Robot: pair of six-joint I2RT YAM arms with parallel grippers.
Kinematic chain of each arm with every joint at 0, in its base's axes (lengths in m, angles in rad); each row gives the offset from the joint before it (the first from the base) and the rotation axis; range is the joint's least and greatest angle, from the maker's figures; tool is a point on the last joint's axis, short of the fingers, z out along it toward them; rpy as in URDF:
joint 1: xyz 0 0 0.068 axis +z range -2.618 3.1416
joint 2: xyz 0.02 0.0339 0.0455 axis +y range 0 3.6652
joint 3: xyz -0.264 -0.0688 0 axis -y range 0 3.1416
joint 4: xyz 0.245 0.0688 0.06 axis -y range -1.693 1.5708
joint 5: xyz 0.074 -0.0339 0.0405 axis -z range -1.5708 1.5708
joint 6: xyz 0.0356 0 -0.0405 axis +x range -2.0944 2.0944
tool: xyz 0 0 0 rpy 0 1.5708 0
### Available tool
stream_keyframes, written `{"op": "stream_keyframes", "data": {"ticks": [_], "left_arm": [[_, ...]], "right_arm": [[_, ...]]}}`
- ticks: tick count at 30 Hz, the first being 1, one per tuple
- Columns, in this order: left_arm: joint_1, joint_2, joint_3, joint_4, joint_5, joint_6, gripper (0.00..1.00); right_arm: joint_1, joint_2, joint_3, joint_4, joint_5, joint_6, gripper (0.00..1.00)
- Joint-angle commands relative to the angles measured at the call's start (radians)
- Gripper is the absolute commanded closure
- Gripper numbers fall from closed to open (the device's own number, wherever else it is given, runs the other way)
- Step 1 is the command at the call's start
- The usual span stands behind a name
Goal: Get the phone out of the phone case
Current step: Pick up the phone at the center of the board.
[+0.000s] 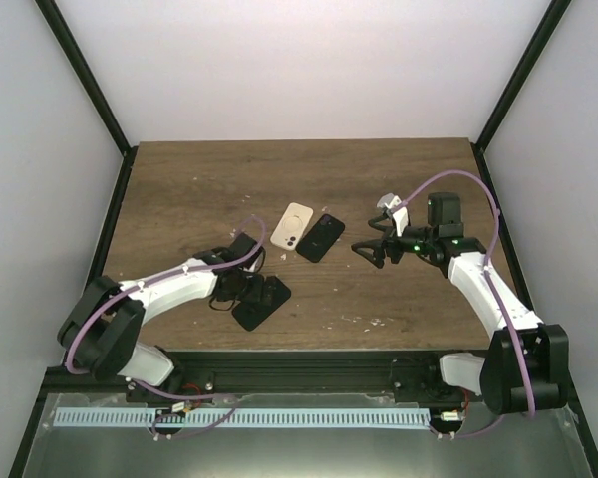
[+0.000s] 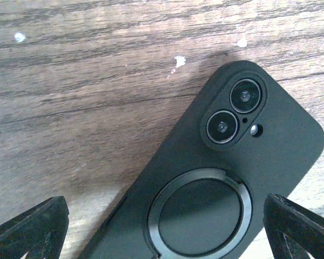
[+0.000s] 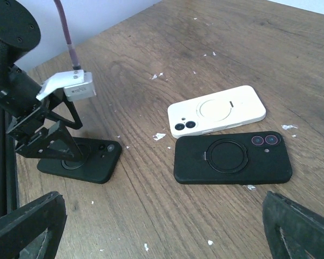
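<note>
Pre-grasp, nothing separated yet. The left gripper (image 2: 163,226) hangs low over the black cased phone (image 2: 221,178), jaws spread wide and holding nothing. In the wrist view the phone's lower half sits between the fingers (image 2: 27,232); can't tell if the tips touch the table (image 1: 199,189). The phone lies flat, back and camera lenses up, near the front edge just ahead of the left arm, and looks fully seated in its case. The left arm reaches forward and right, forearm low, wrist pitched down at the phone. The right gripper (image 3: 162,229) is also wide open and empty, hovering off the table well right of centre and aimed back toward the left arm. A white phone (image 3: 216,111) and a second black phone (image 3: 232,157) lie side by side between the two grippers, both untouched. My read on the next move: close on the case edges to pin or lift it, then bring the right arm over to peel a corner. With the screen side down, it probably needs tilting up first.
</note>
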Motion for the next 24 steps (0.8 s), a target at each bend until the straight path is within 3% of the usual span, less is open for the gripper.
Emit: {"op": "stream_keyframes", "data": {"ticks": [1,12,24], "left_arm": [[-0.010,0.038,-0.005,0.065,0.016,0.039,0.00],[-0.050,0.035,-0.039,0.079,0.156,0.028,0.00],[-0.098,0.122,0.097,-0.086,0.021,0.095,0.00]], "right_arm": [[-0.003,-0.009,0.017,0.006,-0.031,-0.002,0.00],[-0.003,-0.012,0.017,0.004,-0.023,-0.014,0.00],[-0.003,-0.002,0.018,0.002,-0.023,-0.020,0.00]]}}
